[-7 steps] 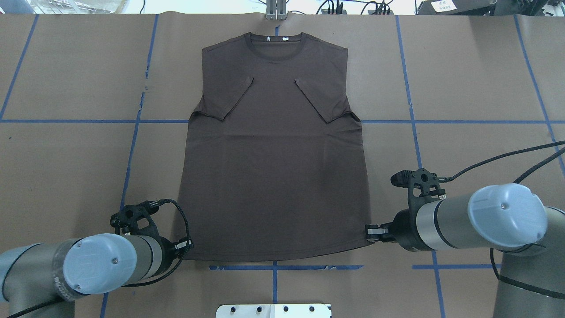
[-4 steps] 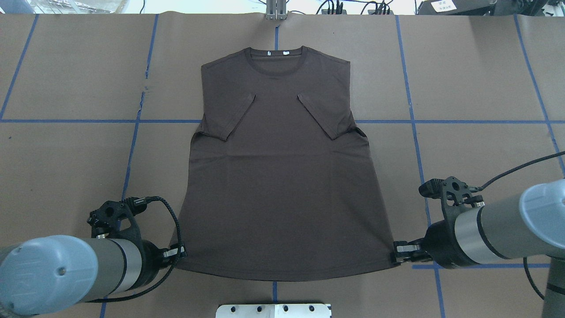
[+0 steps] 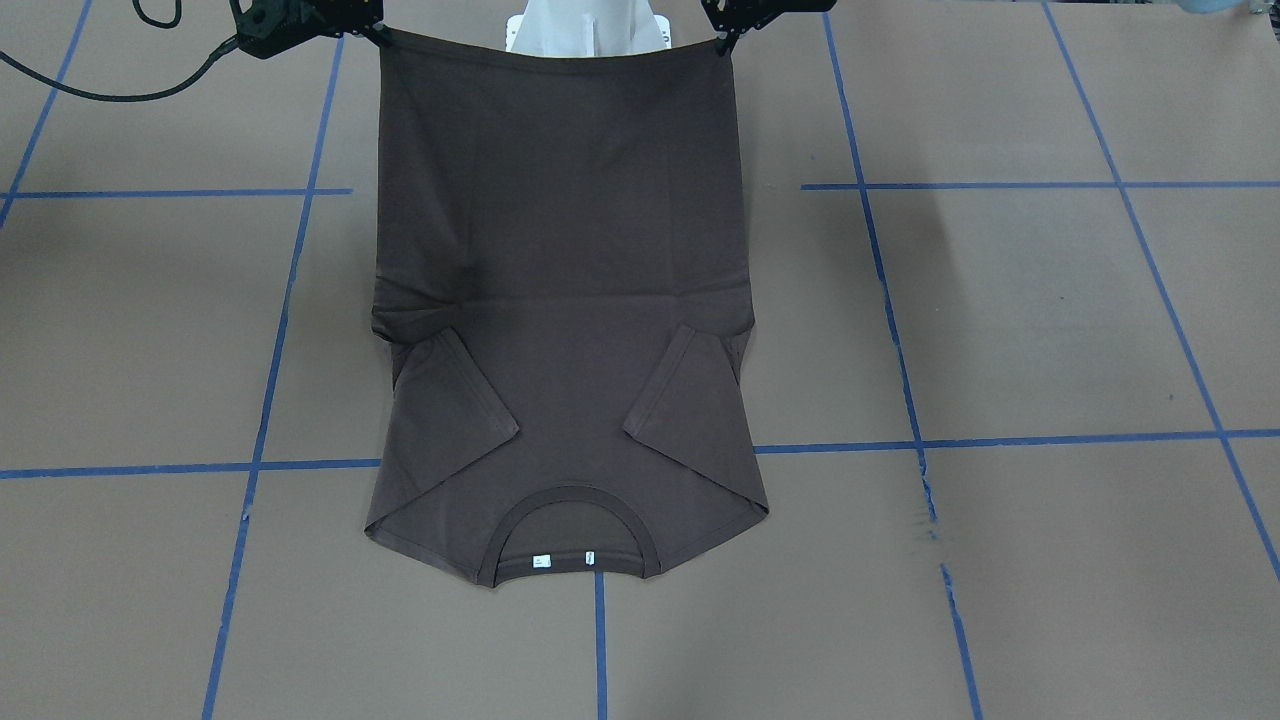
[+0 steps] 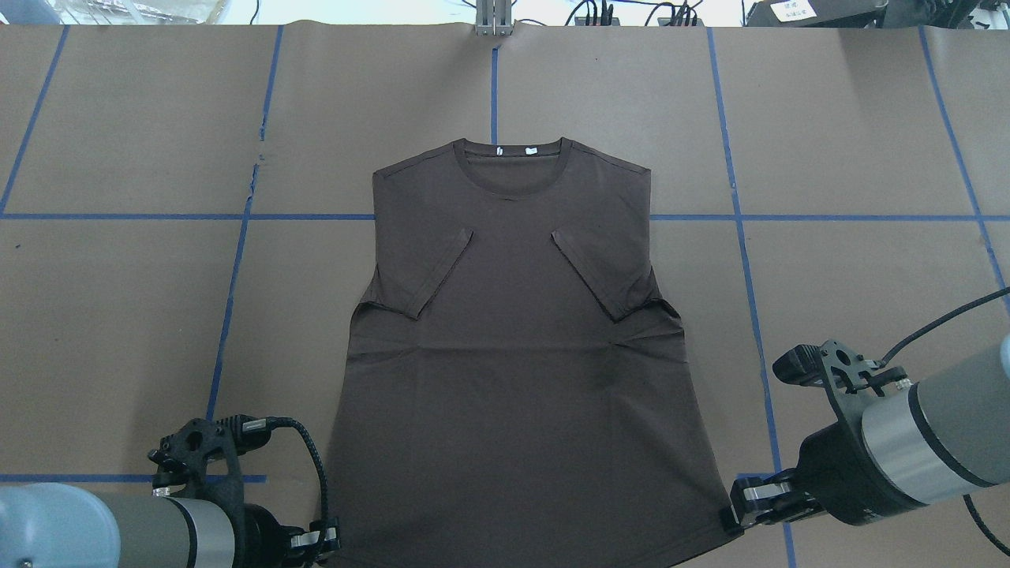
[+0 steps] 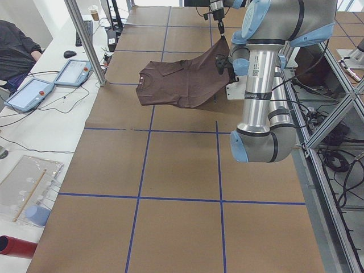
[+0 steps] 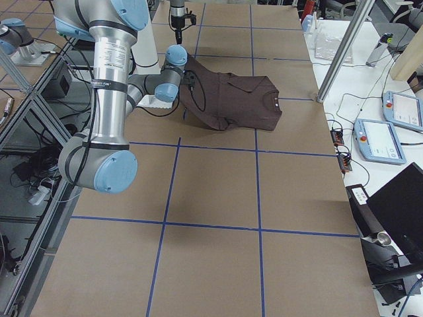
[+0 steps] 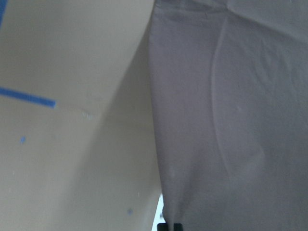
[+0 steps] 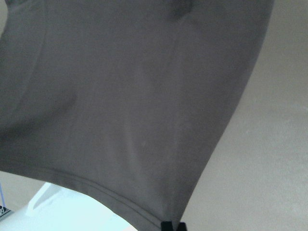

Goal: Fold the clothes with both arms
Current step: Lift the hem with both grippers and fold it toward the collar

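One brown T-shirt (image 4: 513, 355) lay sleeves-in on the table (image 4: 118, 315), its hem raised over the white base (image 3: 585, 30). Two grippers, the left gripper (image 4: 322, 544) and the right gripper (image 4: 735, 517), each pinched a hem corner. The T-shirt had slid toward the base since earlier.

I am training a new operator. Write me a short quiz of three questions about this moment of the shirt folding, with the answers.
1. True or false: both sleeves of the T-shirt are folded inward over its body.
2. Fill in (toward / away from): the collar points ___ the left gripper and the right gripper.
3. Which part do both grippers hold? A collar; B hem corners; C sleeves.
Key: 1 true; 2 away from; 3 B.
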{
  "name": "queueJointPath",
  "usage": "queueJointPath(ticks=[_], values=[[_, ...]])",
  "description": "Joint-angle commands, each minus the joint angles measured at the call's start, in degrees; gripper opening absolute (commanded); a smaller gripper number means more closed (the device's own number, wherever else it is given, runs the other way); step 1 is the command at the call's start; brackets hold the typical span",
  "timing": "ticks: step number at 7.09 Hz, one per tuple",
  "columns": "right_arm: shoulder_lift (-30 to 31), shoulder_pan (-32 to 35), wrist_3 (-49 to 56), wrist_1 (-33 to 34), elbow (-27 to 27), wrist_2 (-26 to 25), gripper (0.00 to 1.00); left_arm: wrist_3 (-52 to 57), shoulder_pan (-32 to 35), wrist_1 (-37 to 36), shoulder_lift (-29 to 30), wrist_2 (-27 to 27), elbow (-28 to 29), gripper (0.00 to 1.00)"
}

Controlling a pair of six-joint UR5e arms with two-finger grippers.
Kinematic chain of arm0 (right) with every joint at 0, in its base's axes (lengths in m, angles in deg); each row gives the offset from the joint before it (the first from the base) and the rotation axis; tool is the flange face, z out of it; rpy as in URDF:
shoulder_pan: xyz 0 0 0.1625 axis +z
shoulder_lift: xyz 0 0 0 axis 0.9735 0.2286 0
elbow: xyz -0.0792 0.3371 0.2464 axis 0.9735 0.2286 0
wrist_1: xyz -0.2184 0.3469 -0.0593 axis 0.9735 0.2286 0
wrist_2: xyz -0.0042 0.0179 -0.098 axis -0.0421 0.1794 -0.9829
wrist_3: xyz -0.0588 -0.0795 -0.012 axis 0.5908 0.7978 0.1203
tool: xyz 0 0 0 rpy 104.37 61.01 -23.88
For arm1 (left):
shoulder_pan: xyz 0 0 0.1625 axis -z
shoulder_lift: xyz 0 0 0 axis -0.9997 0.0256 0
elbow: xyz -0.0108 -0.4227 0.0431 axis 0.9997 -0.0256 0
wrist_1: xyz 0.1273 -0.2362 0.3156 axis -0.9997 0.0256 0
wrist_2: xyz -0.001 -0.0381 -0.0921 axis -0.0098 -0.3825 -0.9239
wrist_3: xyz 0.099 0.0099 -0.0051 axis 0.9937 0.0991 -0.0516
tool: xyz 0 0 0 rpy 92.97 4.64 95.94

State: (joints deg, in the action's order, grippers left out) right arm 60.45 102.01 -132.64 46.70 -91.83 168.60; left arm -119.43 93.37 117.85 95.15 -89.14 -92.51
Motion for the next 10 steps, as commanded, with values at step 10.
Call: queueJointPath(ticks=[10], values=[[-36.4,27.9,12.4,-0.3,48.4,-3.5,0.0,26.2,38.5,22.6,20.9,-7.6,47.2,0.0]])
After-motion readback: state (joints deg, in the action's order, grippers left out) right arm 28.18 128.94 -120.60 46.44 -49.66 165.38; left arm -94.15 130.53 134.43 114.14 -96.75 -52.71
